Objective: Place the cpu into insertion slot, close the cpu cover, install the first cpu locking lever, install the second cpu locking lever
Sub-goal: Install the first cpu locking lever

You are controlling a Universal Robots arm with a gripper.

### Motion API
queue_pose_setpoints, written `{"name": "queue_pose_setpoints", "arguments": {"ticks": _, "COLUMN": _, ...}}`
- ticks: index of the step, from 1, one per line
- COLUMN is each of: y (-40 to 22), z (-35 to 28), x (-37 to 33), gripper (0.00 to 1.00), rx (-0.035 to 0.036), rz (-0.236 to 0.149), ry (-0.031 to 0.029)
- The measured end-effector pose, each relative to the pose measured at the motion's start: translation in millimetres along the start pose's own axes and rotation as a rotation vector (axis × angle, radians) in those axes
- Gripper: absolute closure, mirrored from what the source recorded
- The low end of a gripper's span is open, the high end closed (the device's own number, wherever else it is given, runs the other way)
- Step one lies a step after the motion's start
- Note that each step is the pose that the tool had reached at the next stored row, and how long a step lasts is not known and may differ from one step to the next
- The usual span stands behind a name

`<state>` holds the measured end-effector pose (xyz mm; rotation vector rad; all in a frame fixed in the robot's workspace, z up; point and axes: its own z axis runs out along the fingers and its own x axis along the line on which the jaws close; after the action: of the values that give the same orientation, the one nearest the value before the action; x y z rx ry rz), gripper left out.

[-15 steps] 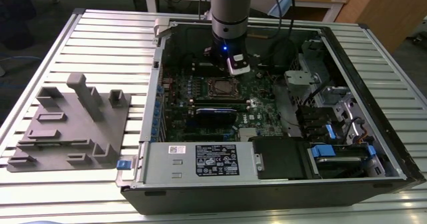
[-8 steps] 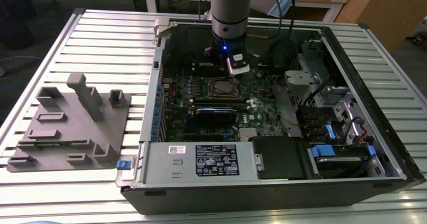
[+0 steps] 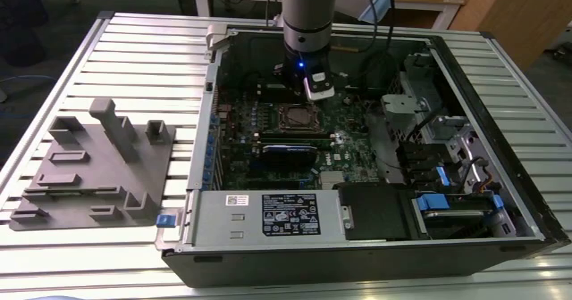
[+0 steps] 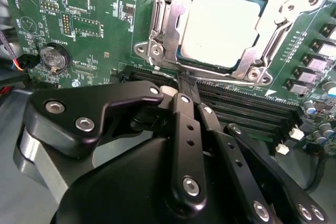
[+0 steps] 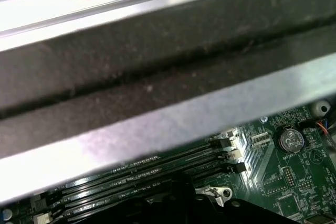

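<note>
In the second wrist view the cpu [image 4: 220, 22] lies flat in the insertion slot [image 3: 298, 117], its silver face up. The cpu cover [image 4: 164, 19], a metal frame, lies down around it. A thin wire locking lever [image 4: 226, 78] runs along the socket edge nearest my gripper [image 4: 185, 83]. The black fingers [image 4: 184, 124] are shut, and their tips rest at that lever. I cannot tell whether they pinch it. In the exterior view the gripper [image 3: 309, 92] hangs inside the open computer case, just behind the socket.
Black memory slots [image 4: 247, 108] lie between the gripper and the socket on the green board [image 4: 105, 3]. A coin battery [image 4: 52, 59] sits nearby. The case wall [image 5: 157, 124] is close to the wrist. A grey fixture [image 3: 98, 166] lies on the table at the exterior view's left.
</note>
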<state>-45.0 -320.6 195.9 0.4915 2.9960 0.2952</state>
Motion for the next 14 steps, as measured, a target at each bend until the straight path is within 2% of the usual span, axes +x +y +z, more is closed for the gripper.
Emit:
{"name": "queue_pose_setpoints", "arguments": {"ticks": 4, "y": -0.4, "z": 0.9, "x": 0.8, "gripper": 0.89, "rx": 0.0118, "rz": -0.004, "ry": -0.0135}}
{"name": "queue_pose_setpoints", "arguments": {"ticks": 6, "y": -0.6, "z": 1.1, "x": 1.5, "gripper": 0.89, "rx": 0.0138, "rz": -0.005, "ry": -0.0181}}
{"name": "queue_pose_setpoints", "arguments": {"ticks": 14, "y": 0.1, "z": -0.1, "x": 2.7, "gripper": 0.89, "rx": 0.0173, "rz": -0.003, "ry": -0.0196}}
